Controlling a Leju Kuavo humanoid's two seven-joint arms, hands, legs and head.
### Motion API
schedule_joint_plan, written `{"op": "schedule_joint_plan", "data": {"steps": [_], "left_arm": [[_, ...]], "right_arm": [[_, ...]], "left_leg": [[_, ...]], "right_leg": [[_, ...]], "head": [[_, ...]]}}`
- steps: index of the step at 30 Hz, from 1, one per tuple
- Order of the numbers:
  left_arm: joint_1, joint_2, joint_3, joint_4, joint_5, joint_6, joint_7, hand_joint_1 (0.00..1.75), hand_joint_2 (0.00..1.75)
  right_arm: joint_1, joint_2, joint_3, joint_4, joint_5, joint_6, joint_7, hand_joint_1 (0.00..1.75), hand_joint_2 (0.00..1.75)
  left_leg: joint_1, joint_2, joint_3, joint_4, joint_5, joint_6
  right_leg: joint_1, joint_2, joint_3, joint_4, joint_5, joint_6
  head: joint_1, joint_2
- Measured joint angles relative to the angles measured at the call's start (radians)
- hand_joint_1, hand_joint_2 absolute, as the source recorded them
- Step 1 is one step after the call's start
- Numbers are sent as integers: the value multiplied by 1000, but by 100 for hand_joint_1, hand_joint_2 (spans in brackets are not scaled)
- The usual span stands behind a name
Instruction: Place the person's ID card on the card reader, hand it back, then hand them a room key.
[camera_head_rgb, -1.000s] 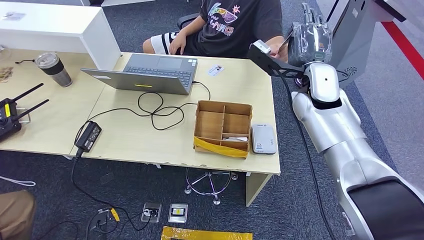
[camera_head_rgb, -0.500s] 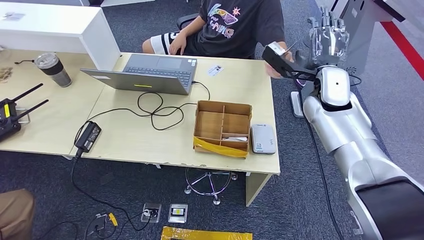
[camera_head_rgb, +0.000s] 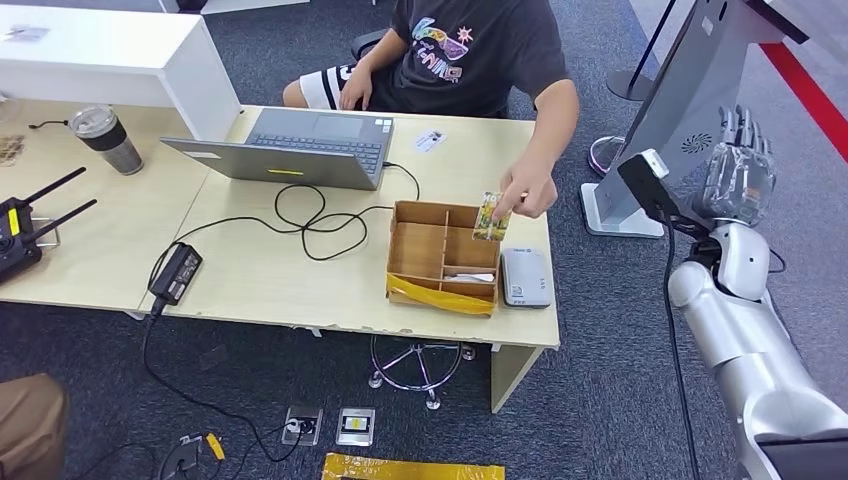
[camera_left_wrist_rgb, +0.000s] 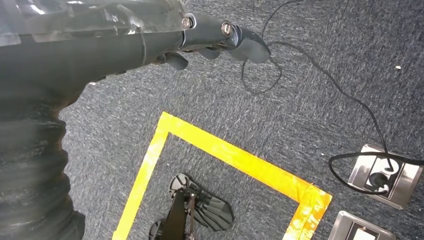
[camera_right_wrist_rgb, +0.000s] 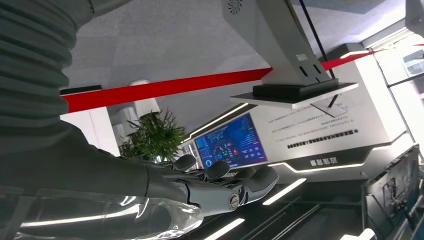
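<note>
Colourful card (camera_head_rgb: 491, 216) pinched in a person's hand (camera_head_rgb: 528, 193), above the far right corner of the cardboard box (camera_head_rgb: 446, 256) on the counter (camera_head_rgb: 300, 270). Held roughly on edge, long axis running up and down with a slight lean, printed face toward the camera. Well apart from the right hand (camera_head_rgb: 738, 178), which is raised off to the right beyond the counter's edge, beside the base of a white kiosk (camera_head_rgb: 690, 90). Right hand holding nothing, fingers straight and slightly spread, pointing upward; same seen in the right wrist view (camera_right_wrist_rgb: 220, 186), fingers extended with nothing between them. Left hand (camera_left_wrist_rgb: 220, 37) hanging over dark carpet with yellow floor tape (camera_left_wrist_rgb: 225, 155) and floor sockets (camera_left_wrist_rgb: 382, 175); fingers loosely curled, nothing in them.

Grey card reader (camera_head_rgb: 526, 277) flat on the counter just right of the box, long axis running away from the robot, nothing on it. Another small card (camera_head_rgb: 431, 140) flat on the counter near the far edge, right of the open laptop (camera_head_rgb: 300, 145). White cards (camera_head_rgb: 470, 277) lying in the box's near right compartment. Power brick (camera_head_rgb: 177, 272) and looping black cable (camera_head_rgb: 310, 215) left of the box; cup (camera_head_rgb: 108, 138) farther left.
</note>
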Motion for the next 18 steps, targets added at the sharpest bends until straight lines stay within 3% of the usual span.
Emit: {"op": "schedule_joint_plan", "data": {"steps": [7,13,18], "left_arm": [[4,3,0,0,14,2,-15,0,175],[12,9,1,0,44,25,-18,0,175],[14,13,3,0,54,40,-12,0,175]], "right_arm": [[58,-55,-54,-38,-75,-20,9,0,175],[218,-141,-144,-76,-199,-49,-1,0,175],[343,-172,-249,-78,-226,-50,-3,0,175]], "left_leg": [[1,-3,0,0,0,0],[0,-4,-1,0,0,1],[0,-3,-2,0,-1,1]], "right_leg": [[1,-3,0,0,0,0],[0,-4,1,-1,0,0],[0,-4,0,-2,0,0]], "head": [[0,0],[0,0],[0,0]]}}
